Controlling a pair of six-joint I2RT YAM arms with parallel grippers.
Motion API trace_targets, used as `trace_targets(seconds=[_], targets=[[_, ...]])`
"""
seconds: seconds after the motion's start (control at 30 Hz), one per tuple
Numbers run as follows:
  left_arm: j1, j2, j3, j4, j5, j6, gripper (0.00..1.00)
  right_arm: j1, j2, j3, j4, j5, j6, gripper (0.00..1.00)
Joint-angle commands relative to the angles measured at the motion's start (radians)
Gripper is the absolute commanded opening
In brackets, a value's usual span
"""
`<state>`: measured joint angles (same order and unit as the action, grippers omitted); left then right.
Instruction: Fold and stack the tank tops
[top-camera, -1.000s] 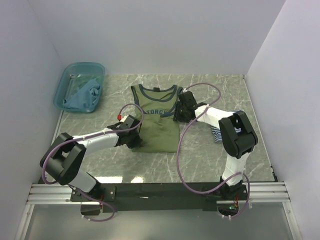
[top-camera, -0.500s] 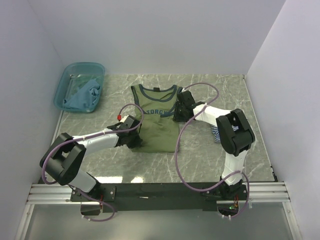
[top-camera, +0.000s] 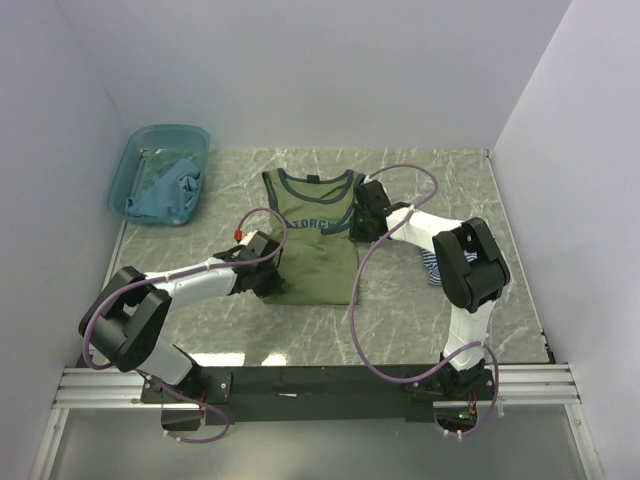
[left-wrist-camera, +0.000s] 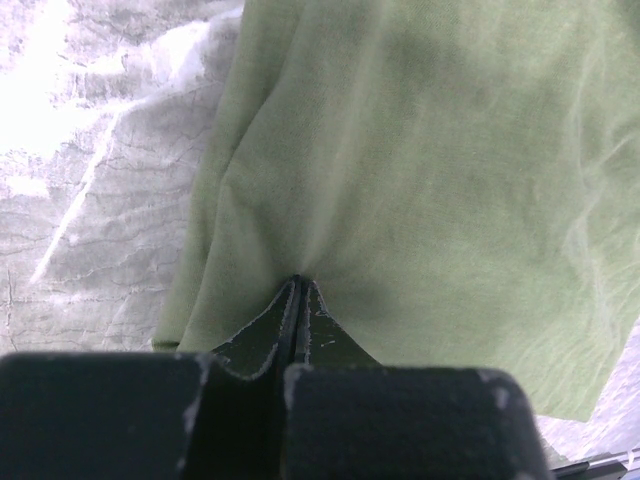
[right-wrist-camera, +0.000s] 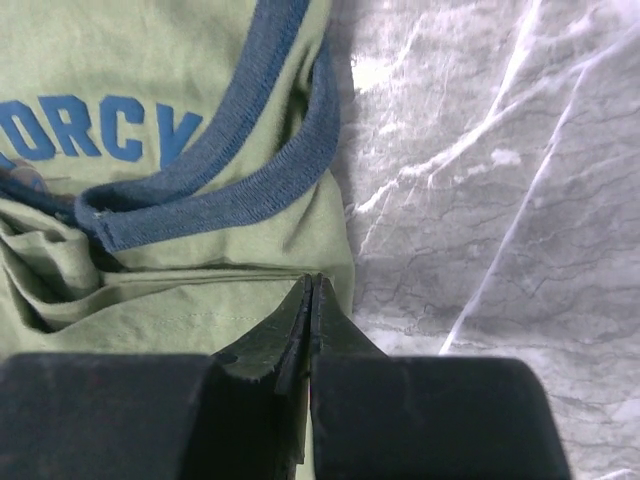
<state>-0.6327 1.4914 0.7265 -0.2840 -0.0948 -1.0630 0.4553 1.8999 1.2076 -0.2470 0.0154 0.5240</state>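
Olive tank top (top-camera: 315, 240): 1, spread flat at mid-surface, neck to the far side, blue chest lettering face up. It lies between the 2 arms.

Left pincer (left-wrist-camera: 298, 287): jaws pressed together on a pinch of the olive cloth near its near-left hem; creases run out from the tips.

Right pincer (right-wrist-camera: 310, 285): jaws likewise together, nipping the right side edge just below the dark-trimmed armhole.

Step in hand, as we judge it: both grips are taken for the 1st fold of this shirt. The fold itself is not begun. Next move, in our view: open both pincers again, with the shirt still lying flat.

Teal-blue tank top (top-camera: 170, 190): 1, crumpled inside the basin (top-camera: 160, 130) at far left, well apart from the olive one.

Striped tank top (top-camera: 435, 265): 1, right of the olive one, mostly hidden under the right arm; we cannot tell how it lies.

Totals: 3 tank tops, 1 basin, 2 pincers.
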Motion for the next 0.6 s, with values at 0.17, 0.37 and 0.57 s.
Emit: trace_targets(seconds=[0.17, 0.37, 0.57], targets=[[-0.005, 0.001, -0.036, -0.060, -0.019, 0.031, 0.00, -0.006, -0.035, 0.104, -0.025, 0.063, -0.035, 0.00], [-0.005, -0.003, -0.035, -0.067, -0.019, 0.035, 0.01, -0.007, 0.008, 0.112, -0.031, 0.084, -0.036, 0.00], [-0.005, -0.031, -0.032, -0.067, -0.003, 0.043, 0.02, -0.015, 0.022, 0.075, -0.021, 0.106, -0.036, 0.02]])
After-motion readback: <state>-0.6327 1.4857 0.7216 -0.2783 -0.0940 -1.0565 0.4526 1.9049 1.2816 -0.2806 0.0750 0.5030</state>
